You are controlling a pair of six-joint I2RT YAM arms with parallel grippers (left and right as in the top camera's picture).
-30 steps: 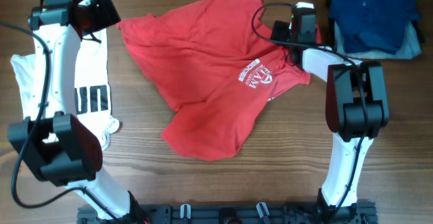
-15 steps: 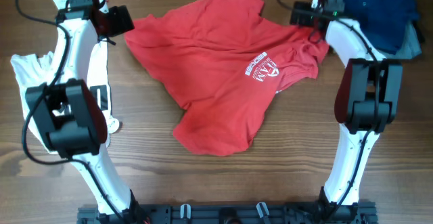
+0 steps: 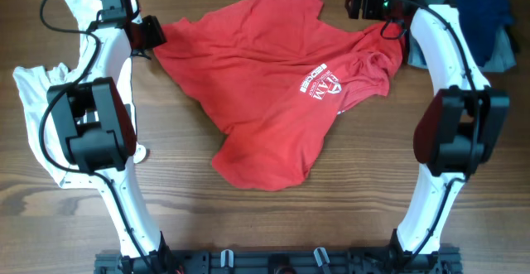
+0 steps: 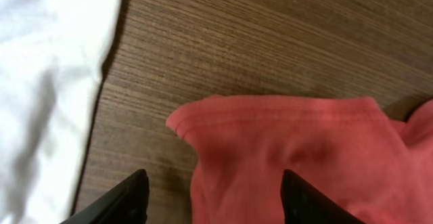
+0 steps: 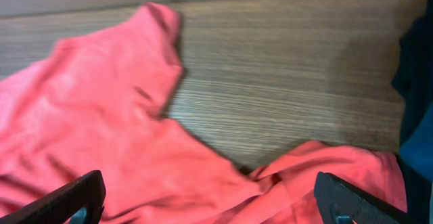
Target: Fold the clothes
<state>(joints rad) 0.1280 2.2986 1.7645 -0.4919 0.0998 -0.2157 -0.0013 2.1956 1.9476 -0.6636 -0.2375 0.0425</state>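
A large red T-shirt (image 3: 273,84) with white chest lettering lies spread and crumpled across the middle of the wooden table. My left gripper (image 3: 151,36) is closing over the shirt's left corner, its fingers straddling the red hem (image 4: 270,149). My right gripper (image 3: 364,5) is open and wide above the shirt's upper right part (image 5: 169,163). A white T-shirt with black print (image 3: 33,100) lies at the far left and shows in the left wrist view (image 4: 47,82). Dark blue folded garments (image 3: 476,17) sit at the top right.
A light blue-grey folded garment (image 3: 501,55) lies under the dark blue one at the top right edge. The dark blue fabric edges into the right wrist view (image 5: 416,95). Bare wood (image 3: 348,199) shows in front of the red shirt.
The right arm has swung toward the far edge of the table. The red shirt has shifted a little to the right; the right gripper stands open and the left one is closing.
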